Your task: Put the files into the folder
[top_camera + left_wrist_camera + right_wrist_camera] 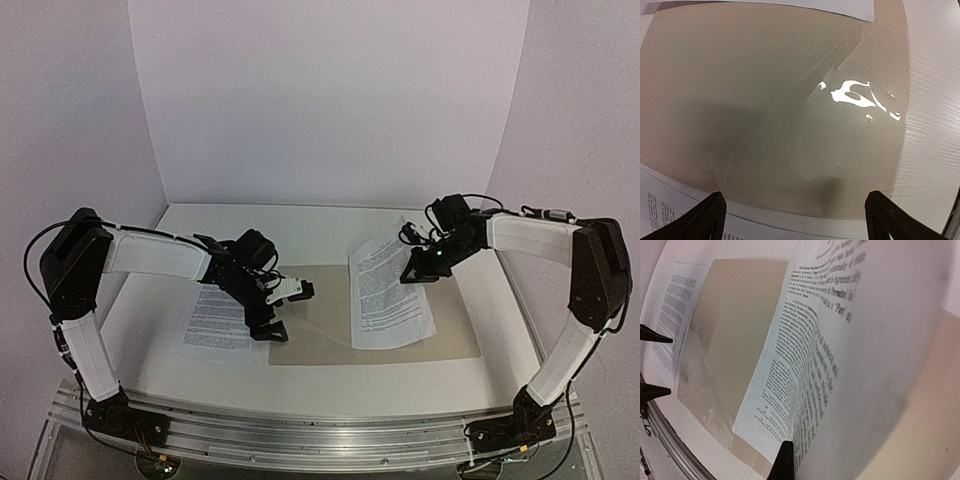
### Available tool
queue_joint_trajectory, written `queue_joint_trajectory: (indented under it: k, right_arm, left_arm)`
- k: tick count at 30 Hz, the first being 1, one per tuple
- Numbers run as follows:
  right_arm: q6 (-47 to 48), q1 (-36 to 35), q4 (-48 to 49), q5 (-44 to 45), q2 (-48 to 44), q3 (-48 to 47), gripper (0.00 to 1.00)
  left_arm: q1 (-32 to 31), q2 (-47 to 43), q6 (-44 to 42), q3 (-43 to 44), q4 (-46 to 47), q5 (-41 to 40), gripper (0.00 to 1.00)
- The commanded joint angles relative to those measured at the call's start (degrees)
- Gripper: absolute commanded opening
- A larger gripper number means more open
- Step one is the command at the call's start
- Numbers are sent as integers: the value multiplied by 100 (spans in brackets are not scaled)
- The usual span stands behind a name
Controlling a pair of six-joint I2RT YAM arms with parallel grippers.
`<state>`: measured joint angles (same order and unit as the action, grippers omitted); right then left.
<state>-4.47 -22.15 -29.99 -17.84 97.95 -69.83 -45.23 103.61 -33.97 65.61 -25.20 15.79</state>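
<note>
- While the left claw (282,312) hangs over the left edge of the tan folder (325,300), its two black fingers (710,217) stand wide apart with nothing between them.
- Straight below that claw, the left wrist view shows the folder's inner face — a clear plastic pocket (840,125) lies on it and catches a bright glare.
- Just under the claw's fingertips runs the folder's edge, with a strip of the left sheet (215,320) beside it. The printed corner shows beneath one finger.
- That sheet lies flat on the white table (300,385), out to the claw's left and partly under the left arm.
- The right claw (420,270) sits at the far right edge of the right sheet (390,300) and is clamped on it. One finger (785,460) presses the paper, and the other is hidden behind the page.
- From this claw the sheet bows upward and then falls away toward the near side, where its lower part rests on the right half of the folder.
- The sheet's far corner stands lifted beside the claw, past the folder's far edge.
- Seen from the right wrist, the folder spreads out beyond the curled page — the left sheet lies past it, well apart from this claw.
</note>
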Motion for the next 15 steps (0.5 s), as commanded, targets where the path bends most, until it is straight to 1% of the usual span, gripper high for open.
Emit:
queue_joint_trajectory:
  k: [1,3,6,9,11,15]
  right_arm:
    - [129,26,-33,-636,-138,161,0]
    - [58,26,-23,-669,-143,193,0]
    - [-80,25,-31,-472,-262,216,0]
    - [-200,23,-48,19,-443,148,0]
    - [-215,25,-46,169,-588,147,0]
    - [-374,21,308,-277,-638,454,0]
  left_arm:
    - [-132,-35,-172,-193,267,56,97]
    - [-185,13,-147,-102,260,105,96]
    - [-194,198,-137,310,25,365,94]
    - [-196,624,-138,1078,-583,799,91]
    - [-199,920,-74,1523,-835,989,89]
    - [-261,1302,7,1930,-985,1049,89]
